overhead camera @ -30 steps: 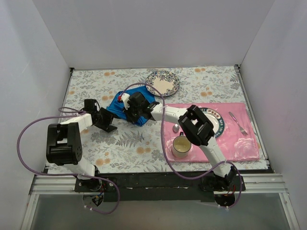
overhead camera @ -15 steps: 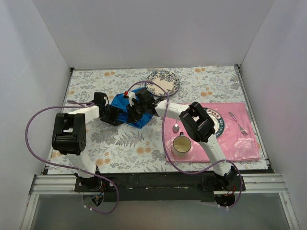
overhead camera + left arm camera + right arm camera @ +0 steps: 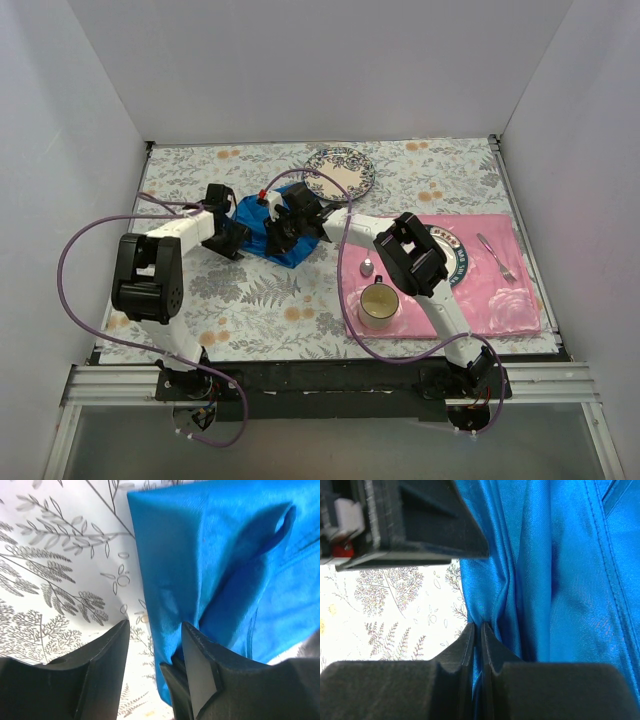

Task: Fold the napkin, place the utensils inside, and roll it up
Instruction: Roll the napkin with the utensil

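beside the far plate [image 3: 340, 172], napkin [image 3: 292, 250] lies left-to-right.

1. The napkin [image 3: 560, 580]: thin woven cloth with a satin sheen, soft folds and a stitched hem.
2. The left fingers [image 3: 107, 660] and right fingers [image 3: 455, 660]: matt black plastic, faintly grainy.
3. The desk [image 3: 55, 555]: smooth matt covering printed with leaves.
4. The fork [image 3: 497, 257]: shiny metal.
5. The plate [image 3: 340, 172]: looks like glazed ceramic.

I can't read any text, label, brand or number anywhere in my three camera views.
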Available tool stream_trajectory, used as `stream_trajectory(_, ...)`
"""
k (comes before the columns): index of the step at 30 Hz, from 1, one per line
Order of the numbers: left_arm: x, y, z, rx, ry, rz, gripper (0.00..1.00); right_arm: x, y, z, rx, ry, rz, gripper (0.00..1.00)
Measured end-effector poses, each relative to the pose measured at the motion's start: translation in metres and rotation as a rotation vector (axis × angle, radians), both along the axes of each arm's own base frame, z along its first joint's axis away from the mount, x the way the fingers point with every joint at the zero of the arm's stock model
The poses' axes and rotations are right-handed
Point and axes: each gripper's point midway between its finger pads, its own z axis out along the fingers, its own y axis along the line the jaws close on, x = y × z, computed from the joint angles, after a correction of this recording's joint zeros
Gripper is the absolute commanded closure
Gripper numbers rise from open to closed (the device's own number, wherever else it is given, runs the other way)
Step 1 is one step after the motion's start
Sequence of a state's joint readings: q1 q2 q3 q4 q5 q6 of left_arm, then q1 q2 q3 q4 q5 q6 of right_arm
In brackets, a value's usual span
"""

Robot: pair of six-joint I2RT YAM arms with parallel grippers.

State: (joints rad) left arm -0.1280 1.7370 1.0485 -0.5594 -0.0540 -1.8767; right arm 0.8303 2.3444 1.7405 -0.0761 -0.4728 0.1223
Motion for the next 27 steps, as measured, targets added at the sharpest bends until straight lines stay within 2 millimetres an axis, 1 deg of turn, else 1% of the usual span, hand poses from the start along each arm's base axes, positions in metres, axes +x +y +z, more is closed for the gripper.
stream_trajectory(6,0.006,0.005,-0.003,0.050,0.059,-0.012,0.56,0.000,0.000,0.000,-0.005,-0.010,0.005,0.99)
stream_trajectory(13,0.006,0.006,-0.008,0.097,0.168,-0.006,0.64,0.001,0.001,0.001,-0.018,-0.025,0.006,0.99)
stream_trajectory(14,0.005,0.006,-0.009,0.107,0.187,-0.006,0.71,0.000,0.001,0.001,-0.019,-0.027,0.007,0.99)
stream_trajectory(16,0.002,0.007,-0.013,0.124,0.219,0.000,0.81,-0.001,0.002,0.000,-0.022,-0.033,0.011,0.99)
stream_trajectory(17,0.002,0.008,-0.013,0.126,0.218,0.004,0.93,-0.002,0.003,0.000,-0.023,-0.036,0.013,0.99)
stream_trajectory(19,0.002,0.008,-0.013,0.131,0.215,0.009,0.99,-0.003,0.005,0.001,-0.024,-0.047,0.018,0.99)
stream_trajectory(23,0.001,0.012,-0.010,0.151,0.191,0.004,1.00,-0.005,0.007,0.002,-0.041,-0.087,0.024,0.99)
stream_trajectory(26,0.000,0.011,-0.010,0.150,0.182,-0.005,1.00,-0.005,0.007,0.003,-0.052,-0.120,0.038,0.95)
stream_trajectory(27,0.000,0.011,-0.010,0.148,0.181,-0.008,1.00,-0.006,0.007,0.003,-0.058,-0.131,0.043,0.92)
